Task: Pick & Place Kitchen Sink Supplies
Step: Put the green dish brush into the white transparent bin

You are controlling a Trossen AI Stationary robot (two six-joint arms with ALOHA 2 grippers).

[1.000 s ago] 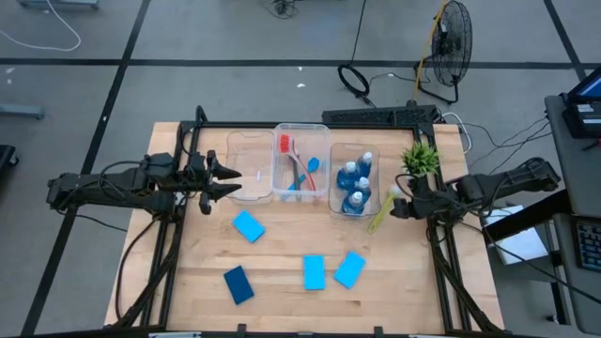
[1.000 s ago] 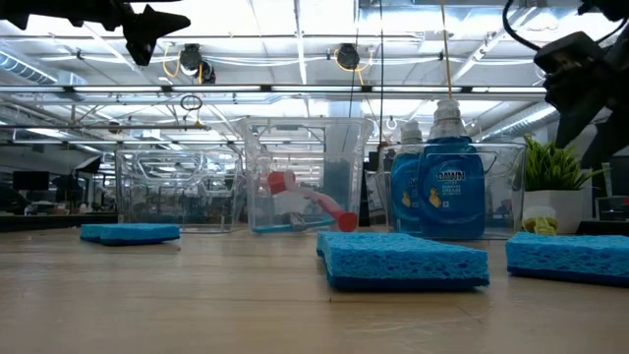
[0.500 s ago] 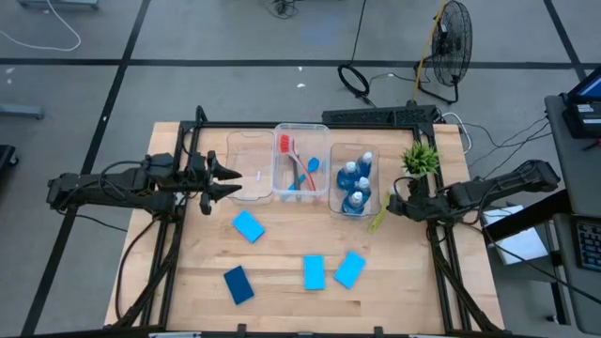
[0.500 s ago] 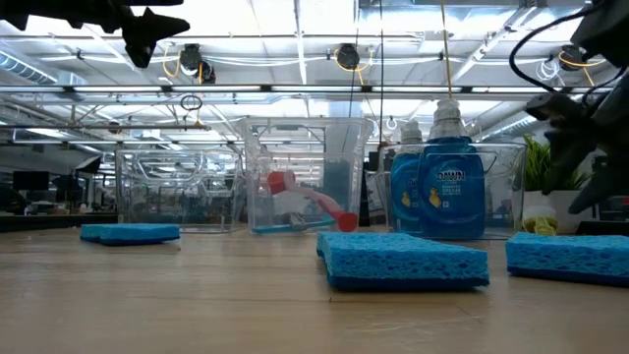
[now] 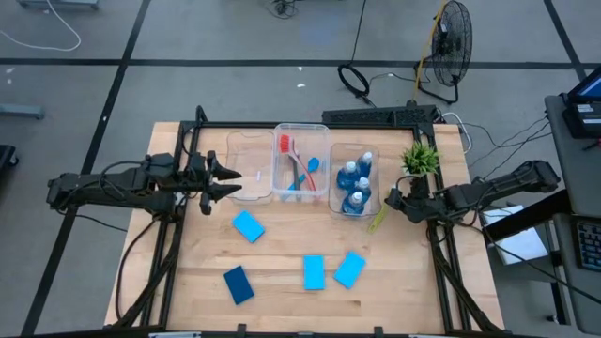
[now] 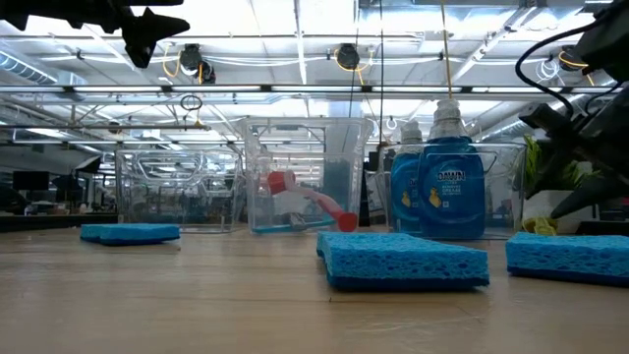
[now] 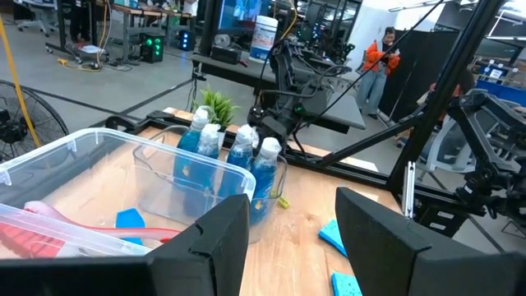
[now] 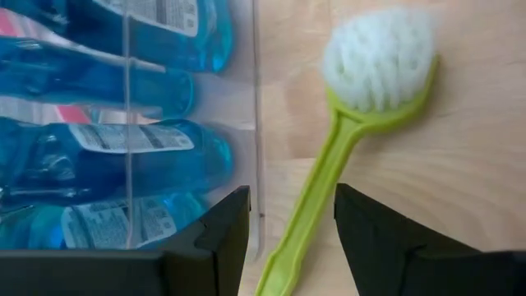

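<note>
The yellow-green brush (image 8: 329,164) lies flat on the table just right of the bottle bin, its white bristle head (image 8: 378,53) pointing toward the far edge. My right gripper (image 8: 292,247) is open low over it (image 5: 392,201), one finger on each side of the handle and touching nothing. Several blue bottles (image 5: 355,186) stand in the right clear bin. A red and a blue brush (image 5: 296,169) lie in the middle bin. My left gripper (image 5: 230,181) hangs open above the left bin (image 5: 249,164). Flat blue sponges (image 5: 248,225) (image 5: 314,272) (image 5: 349,268) and a darker one (image 5: 238,284) rest on the table.
A small potted plant (image 5: 420,158) stands at the table's far right, close behind my right gripper. The bottle bin's clear wall (image 8: 256,123) runs right beside the brush. Bare wood lies between the bins and the sponges and along the near right corner.
My right gripper has come down from well above the table to just over the yellow-green brush, shifting a little toward the bottle bin. The brush and everything else lie where they were.
</note>
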